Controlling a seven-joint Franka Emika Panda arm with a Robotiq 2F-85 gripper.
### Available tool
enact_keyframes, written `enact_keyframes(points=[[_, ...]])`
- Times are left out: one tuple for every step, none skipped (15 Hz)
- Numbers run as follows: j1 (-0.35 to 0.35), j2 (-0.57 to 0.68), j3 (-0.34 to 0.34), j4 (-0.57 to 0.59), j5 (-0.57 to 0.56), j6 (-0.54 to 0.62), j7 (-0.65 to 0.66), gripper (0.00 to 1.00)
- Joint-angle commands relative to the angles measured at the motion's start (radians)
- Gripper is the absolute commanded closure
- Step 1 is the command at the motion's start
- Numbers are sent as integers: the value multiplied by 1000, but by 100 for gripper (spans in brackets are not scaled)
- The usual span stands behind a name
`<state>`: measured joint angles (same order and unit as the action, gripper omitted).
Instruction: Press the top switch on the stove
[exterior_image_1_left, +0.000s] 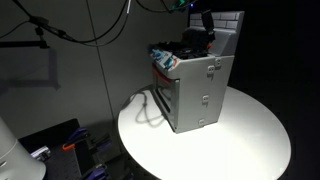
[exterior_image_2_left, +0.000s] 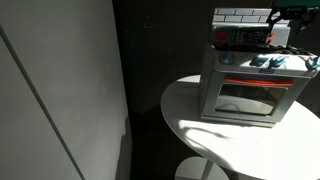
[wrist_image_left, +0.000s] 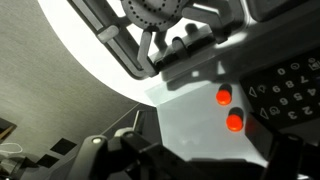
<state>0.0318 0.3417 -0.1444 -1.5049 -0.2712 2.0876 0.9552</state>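
Wrist view: the claw (wrist_image_left: 205, 162) hangs jaws apart, holding nothing, close over the stove (wrist_image_left: 190, 120), with two red buttons (wrist_image_left: 223, 96) near the burner (wrist_image_left: 150, 15). In both exterior views the stove sits on a round white table (exterior_image_1_left: 255, 135).

Legible digits on stove (exterior_image_2_left: 247, 86)

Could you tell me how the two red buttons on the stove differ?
In the wrist view, the upper red button sits nearer the burner and looks smaller; the lower red button sits farther from it and looks larger. Both are round, red, on the grey panel beside the keypad.
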Motion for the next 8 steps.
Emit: enact_keyframes(points=[[3,-9,0,9,3,-41,11,0],[4,-11,1,6,4,-45,11,0],[4,-11,1,6,4,-48,11,0],[4,-9,1,7,3,-51,11,0],[3,-7,0,9,2,-53,12,0],[3,-5,0,11,2,-57,12,0],[3,0,-1,14,0,-56,14,0],[2,3,-1,16,0,-54,14,0]])
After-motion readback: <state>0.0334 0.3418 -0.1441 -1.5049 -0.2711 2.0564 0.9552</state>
